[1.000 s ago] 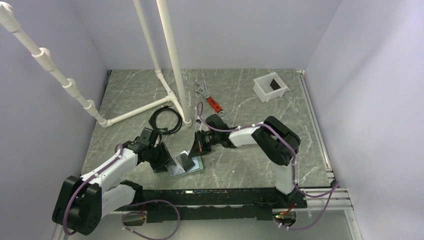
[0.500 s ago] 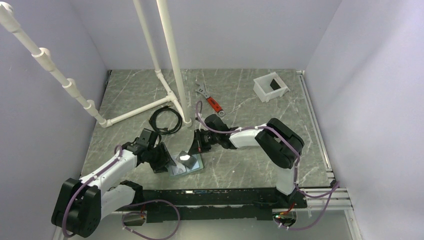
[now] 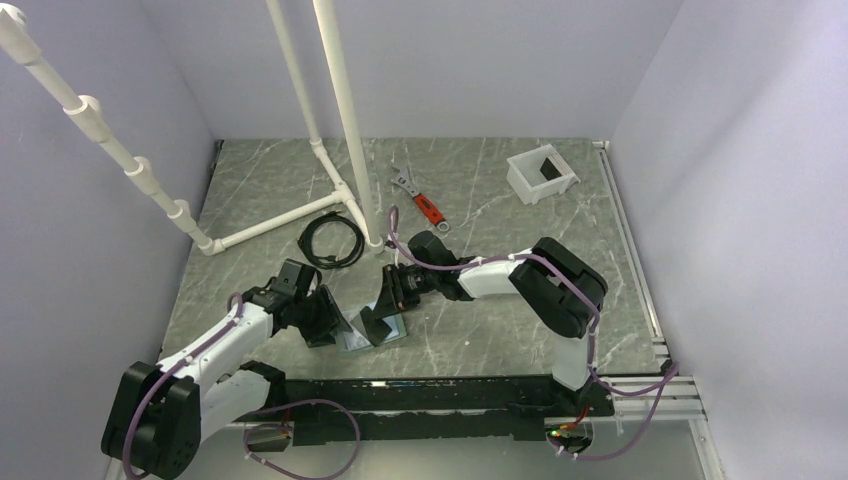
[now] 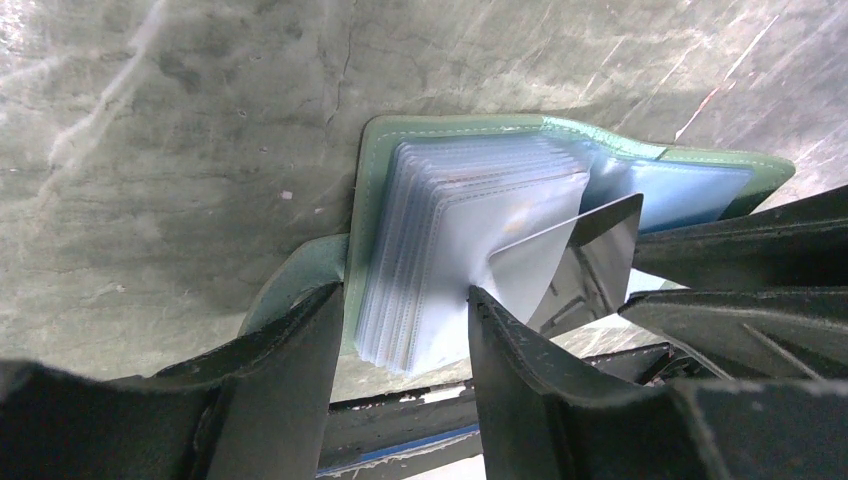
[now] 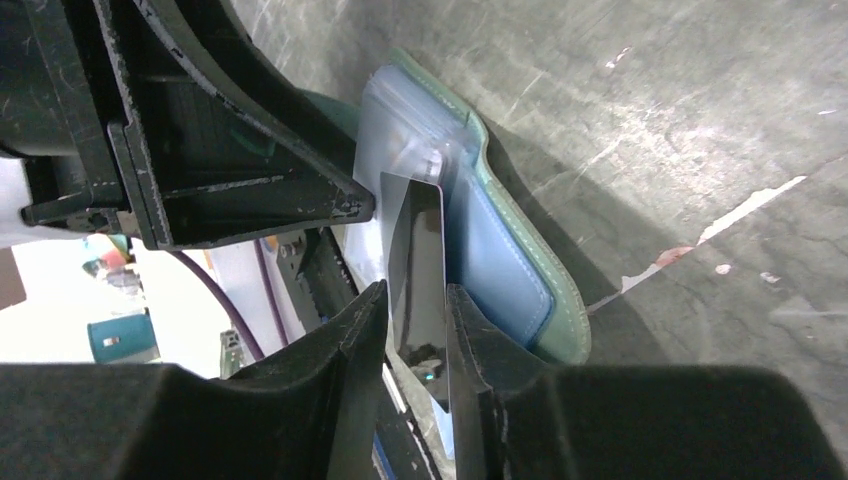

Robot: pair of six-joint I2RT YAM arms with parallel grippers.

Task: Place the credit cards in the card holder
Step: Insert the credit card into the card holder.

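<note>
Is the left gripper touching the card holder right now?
Touching. In the left wrist view the left gripper clamps the card holder: one finger on its green cover, the other on the clear sleeves, no gap.

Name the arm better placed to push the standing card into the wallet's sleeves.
Right. The dark glossy card stands between the right hand's fingers, its tip at the grey-green card holder's clear sleeves; the left hand is busy clamping them.

Bright, even light; close foregrounds seem soft.

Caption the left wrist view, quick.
Left gripper grips clear sleeves of the card holder; a card leans against them.
</note>
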